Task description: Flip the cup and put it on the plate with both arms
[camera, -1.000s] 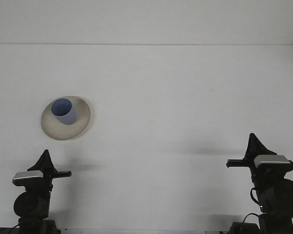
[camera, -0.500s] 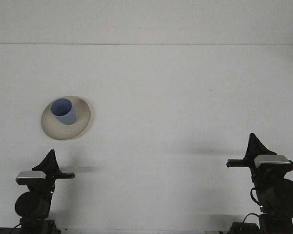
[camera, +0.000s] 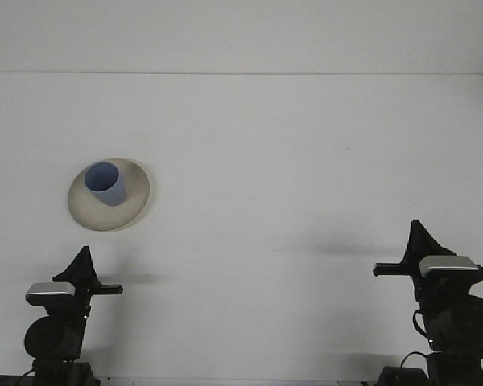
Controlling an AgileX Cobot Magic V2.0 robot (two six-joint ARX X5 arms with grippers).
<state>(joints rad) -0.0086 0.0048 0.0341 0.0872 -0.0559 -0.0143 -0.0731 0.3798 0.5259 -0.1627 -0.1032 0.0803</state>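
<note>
A plain white table (camera: 306,161) fills the view. The blue plastic cup (camera: 105,184) stands mouth-up on the beige round plate (camera: 133,205), left of centre. The left gripper (camera: 82,265) and right gripper (camera: 419,237) sit well apart, holding nothing; finger opening cannot be judged. Risk: a hard knock could topple the cup.

Lighting's pretty flat and even, kind of a soft overhead wash across the whole white desk (camera: 306,161), a bit grayish rather than bright. No glare spots. Faint blurry shadows stretch sideways on the desk beside each arm, and the plate (camera: 133,205) casts a thin soft one along its near edge. Picture's slightly soft and grainy, with no obvious edge warping.
</note>
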